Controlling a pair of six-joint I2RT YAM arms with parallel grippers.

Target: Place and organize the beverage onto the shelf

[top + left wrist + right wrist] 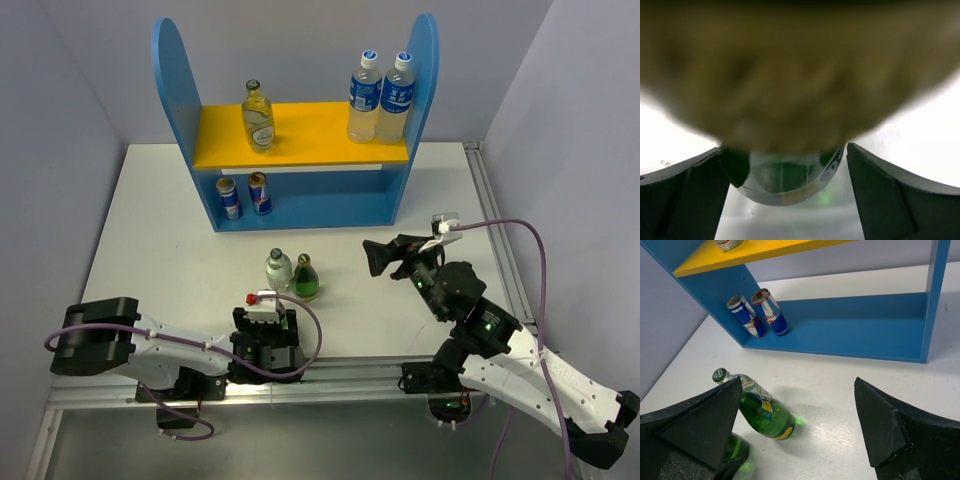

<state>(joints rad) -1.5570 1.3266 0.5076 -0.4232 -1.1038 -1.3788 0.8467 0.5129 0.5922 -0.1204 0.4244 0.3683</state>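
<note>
The blue shelf (178, 95) holds one clear glass bottle (258, 115) on its yellow board and two blue-and-silver cans (229, 197) (746, 316) on the lower level. A clear bottle (279, 270) and a dark green bottle (305, 278) (765, 415) stand on the table in front. My left gripper (268, 320) (784, 150) sits low near the front edge, its fingers open on both sides of a second green bottle (785, 175) (735, 450), which is mostly hidden in the top view. My right gripper (385, 258) (798, 382) is open and empty, to the right of the standing bottles.
Two taller plastic bottles with blue labels (365, 95) (397, 97) stand at the right of the yellow board. The lower level (855, 330) is bare to the right of the cans. The table's metal rail (500, 250) runs along the right edge.
</note>
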